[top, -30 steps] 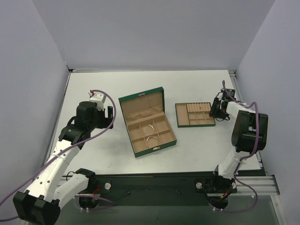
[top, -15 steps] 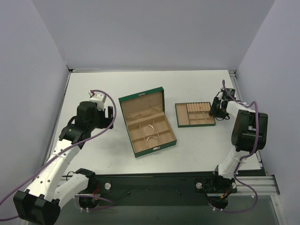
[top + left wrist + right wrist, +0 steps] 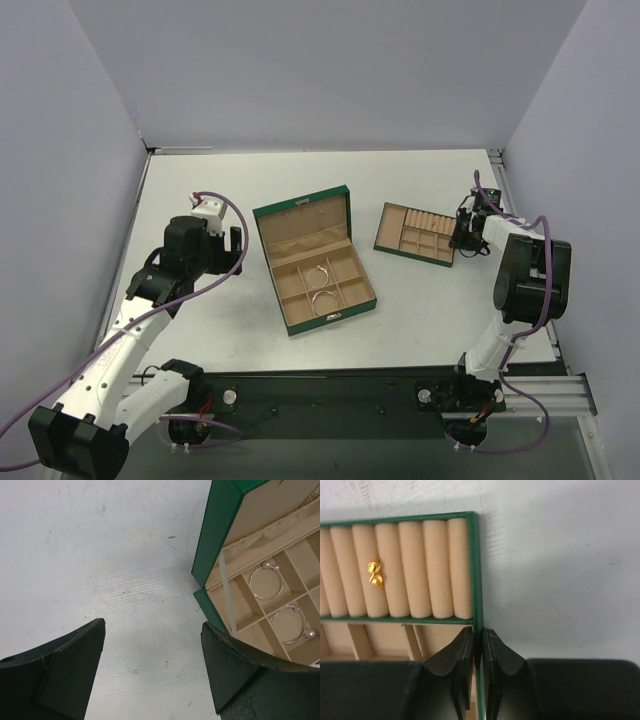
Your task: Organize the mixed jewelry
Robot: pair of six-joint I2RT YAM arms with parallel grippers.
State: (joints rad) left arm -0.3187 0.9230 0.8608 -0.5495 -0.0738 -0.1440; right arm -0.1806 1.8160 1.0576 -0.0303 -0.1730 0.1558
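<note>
The mixed jewelry lies in two holders. Two silvery hoops with pearl ends (image 3: pixel 270 566) (image 3: pixel 305 626) sit in middle compartments of the open green box (image 3: pixel 300 207), also seen in the left wrist view (image 3: pixel 220 525). A small gold ring (image 3: pixel 375 574) rests on a tan roll of the small green tray (image 3: pixel 385 228). My right gripper (image 3: pixel 479 632) is shut on that tray's right wall (image 3: pixel 476 570), one finger inside and one outside. My left gripper (image 3: pixel 153 625) hangs open over bare table left of the box, holding nothing.
The box's lid stands up at its far side. The right table edge and side wall (image 3: pixel 560 150) run close behind my right gripper (image 3: pixel 462 238). White table (image 3: pixel 200 190) lies around my left gripper (image 3: pixel 232 245).
The right jaws have closed onto the tray's wall. The small tray has turned clockwise, so its left end now sits farther back. The left arm has not moved.
</note>
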